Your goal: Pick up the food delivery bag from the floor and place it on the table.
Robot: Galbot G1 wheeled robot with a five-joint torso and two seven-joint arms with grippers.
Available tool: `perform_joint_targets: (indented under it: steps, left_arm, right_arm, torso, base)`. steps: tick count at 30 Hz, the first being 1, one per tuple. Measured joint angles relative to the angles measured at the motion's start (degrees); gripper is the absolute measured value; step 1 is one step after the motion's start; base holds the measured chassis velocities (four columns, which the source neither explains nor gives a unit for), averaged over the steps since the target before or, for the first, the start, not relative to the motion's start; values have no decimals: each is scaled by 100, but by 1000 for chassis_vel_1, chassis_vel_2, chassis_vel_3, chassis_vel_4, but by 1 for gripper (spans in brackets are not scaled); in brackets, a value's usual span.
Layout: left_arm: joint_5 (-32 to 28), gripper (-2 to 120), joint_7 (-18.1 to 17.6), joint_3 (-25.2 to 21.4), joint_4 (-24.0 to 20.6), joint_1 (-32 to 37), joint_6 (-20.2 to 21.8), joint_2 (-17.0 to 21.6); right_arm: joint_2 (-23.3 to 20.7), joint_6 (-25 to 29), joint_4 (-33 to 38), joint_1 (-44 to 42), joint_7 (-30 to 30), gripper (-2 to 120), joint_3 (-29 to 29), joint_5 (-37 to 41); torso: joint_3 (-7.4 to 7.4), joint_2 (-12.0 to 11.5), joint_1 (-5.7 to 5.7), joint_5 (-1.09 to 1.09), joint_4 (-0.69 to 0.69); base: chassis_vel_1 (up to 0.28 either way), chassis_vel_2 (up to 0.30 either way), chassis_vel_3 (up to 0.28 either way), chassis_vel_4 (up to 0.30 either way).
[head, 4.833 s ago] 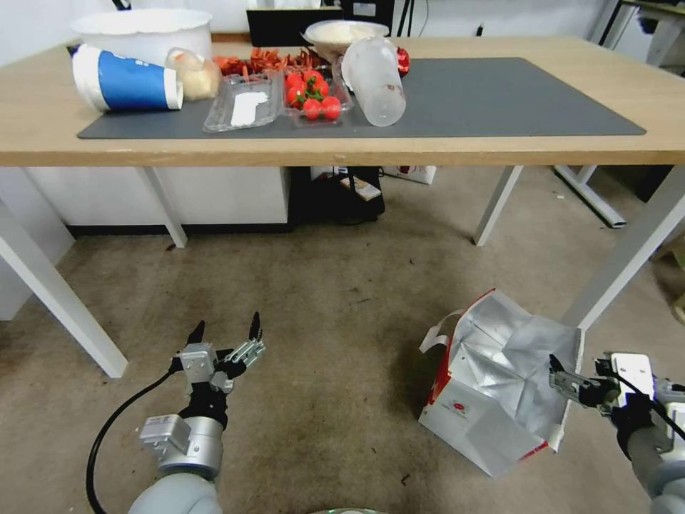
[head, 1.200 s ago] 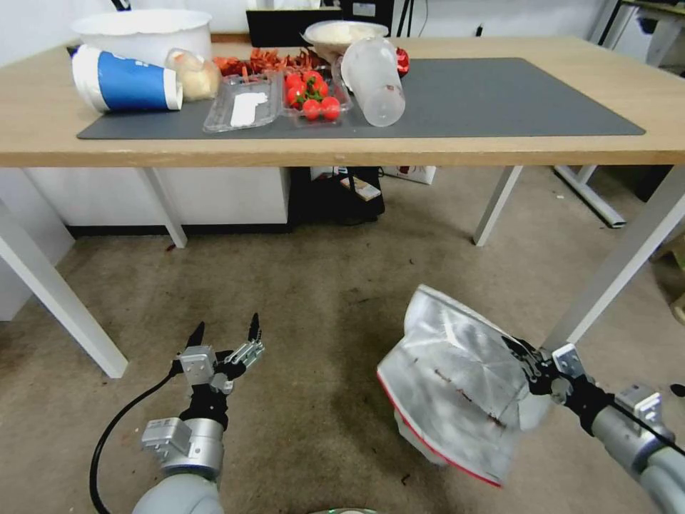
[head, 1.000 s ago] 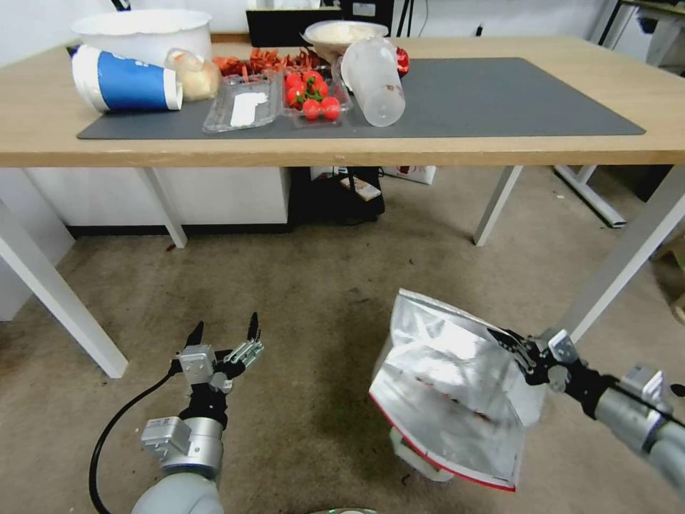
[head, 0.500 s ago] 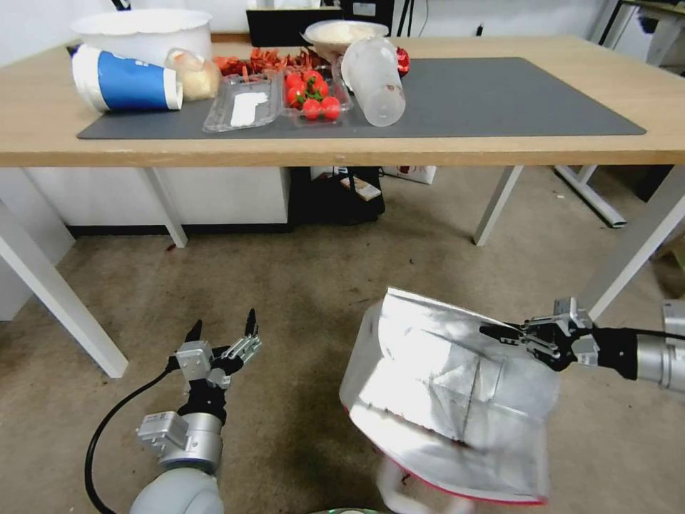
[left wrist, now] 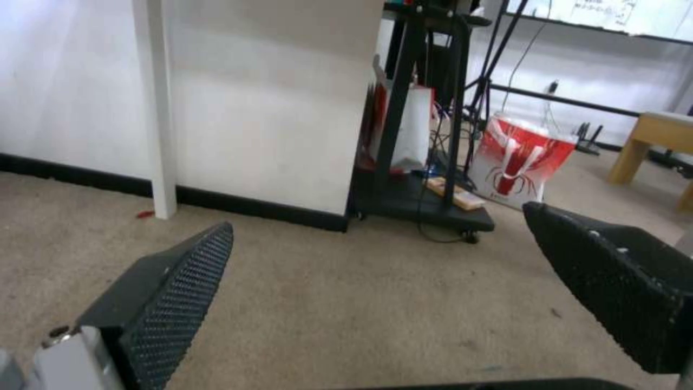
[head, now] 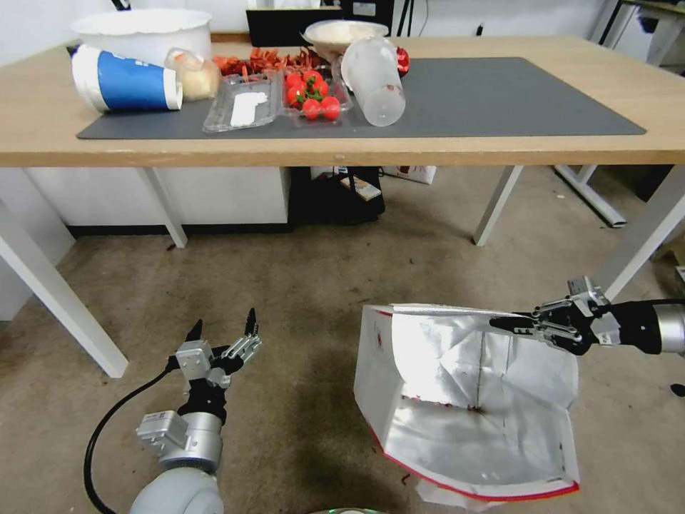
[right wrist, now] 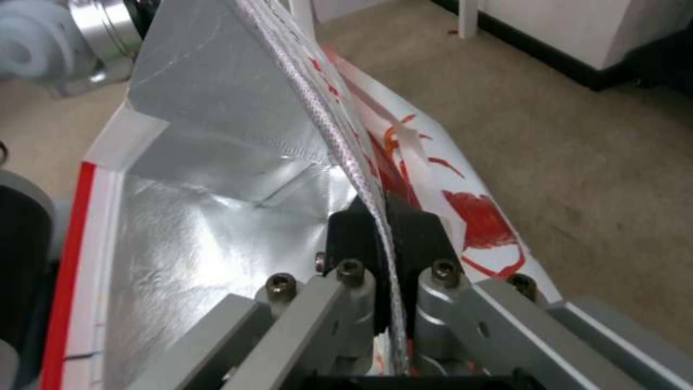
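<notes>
The food delivery bag (head: 464,400) hangs over the floor (head: 285,285) at the lower right, its mouth turned up toward the head camera so the silver foil lining shows, with a red edge along the bottom. My right gripper (head: 510,325) is shut on the bag's upper rim. In the right wrist view the right gripper (right wrist: 383,216) pinches the bag (right wrist: 216,227) wall between its fingers. My left gripper (head: 222,335) stays low over the carpet at the lower left, open and holding nothing; in its own wrist view the left gripper (left wrist: 377,216) stands wide open. The table (head: 43,121) spans the top with its dark grey mat (head: 499,93).
The mat's left half holds a tipped blue-and-white tub (head: 125,80), a tomato tray (head: 312,93), a clear box (head: 242,103) and a lying clear jug (head: 374,82); its right half is bare. White table legs (head: 631,246) stand near the bag. A black cart (head: 342,196) sits under the table.
The right gripper has raised the bag from where it lay on the carpet, and over the last half second the bag's mouth swung up toward the camera. The left arm barely moved.
</notes>
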Motion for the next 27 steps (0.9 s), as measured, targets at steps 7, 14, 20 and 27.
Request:
perform_joint_targets:
  steps: [7,14,20,27]
  left_arm:
    - [-3,100,8,1,-44,12,4,19]
    - [-29,100,9,-3,-75,4,34,21]
    - [-30,100,9,-16,-119,7,94,10]
    - [-76,100,-79,1,-135,16,5,-4]
  right_arm:
    - [-20,-120,42,-35,84,0,-13,276]
    - [17,-145,113,-84,147,0,-13,346]
    - [65,-139,151,-120,179,0,1,307]
    - [164,-98,182,-177,178,0,1,186]
  torso:
    - [0,0,1,0,0]
    - [0,0,0,0,0]
    - [0,0,0,0,0]
    - [13,28,0,0,0]
  base:
    - [0,0,0,0]
    - [0,0,0,0]
    - [0,0,0,0]
    - [0,0,0,0]
